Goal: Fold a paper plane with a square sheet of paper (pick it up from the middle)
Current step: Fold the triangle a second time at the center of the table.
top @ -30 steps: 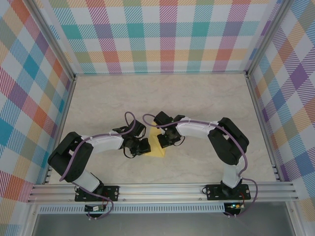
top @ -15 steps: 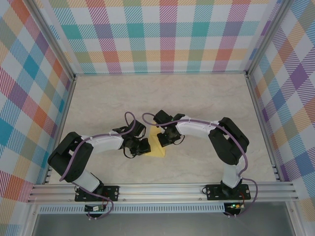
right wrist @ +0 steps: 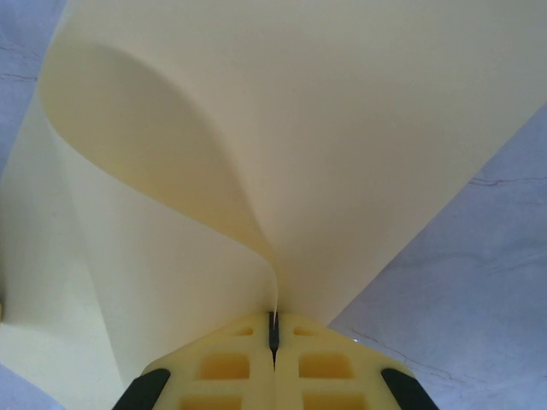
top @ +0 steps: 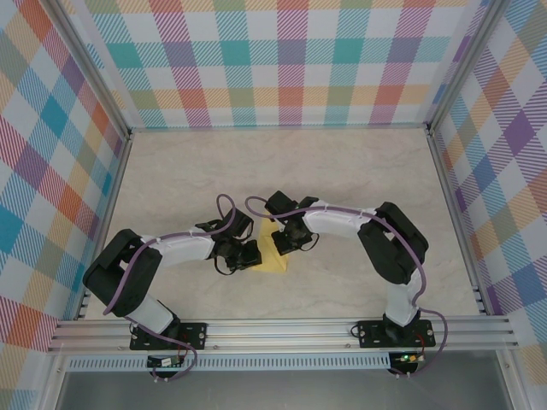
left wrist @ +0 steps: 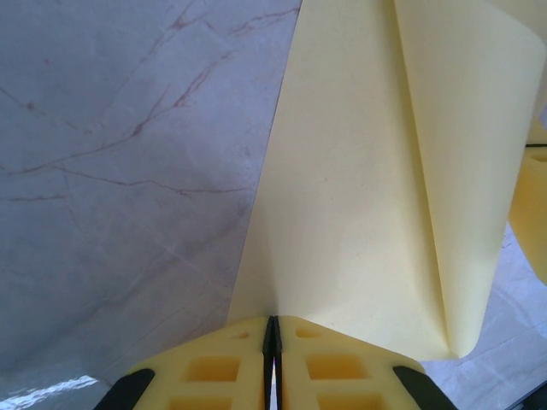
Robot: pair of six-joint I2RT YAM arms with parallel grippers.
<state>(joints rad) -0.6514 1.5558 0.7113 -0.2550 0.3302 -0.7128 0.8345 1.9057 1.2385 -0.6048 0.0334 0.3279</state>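
Both arms meet near table centre, over the thin pale-yellow sheet of paper (top: 275, 259), which sits between the two wrists above the beige marble-pattern tabletop (top: 342, 171). The left gripper (top: 249, 254) comes in from the left, the right gripper (top: 288, 240) from the right and slightly farther back. The two are close together with the paper in the gap. Left wrist cam: left gripper (left wrist: 273, 346) clenched, yellow fingertip pads (left wrist: 214, 369) pressed together with the sheet's edge pinched in the seam. The paper fans away from the jaws with one straight crease running lengthwise and a folded layer on the right. Bare marble shows on the left. Right wrist cam: right gripper (right wrist: 273, 337) also clamped on the sheet, pads (right wrist: 333, 367) tight, paper edge entering the slit. From there the sheet bows into a rounded loop on the left and a flat panel on the right. The sheet is partly folded. Can't tell from the top view whether its lower edge touches the table. Multicolour plaid walls (top: 282, 60) stand on three sides.
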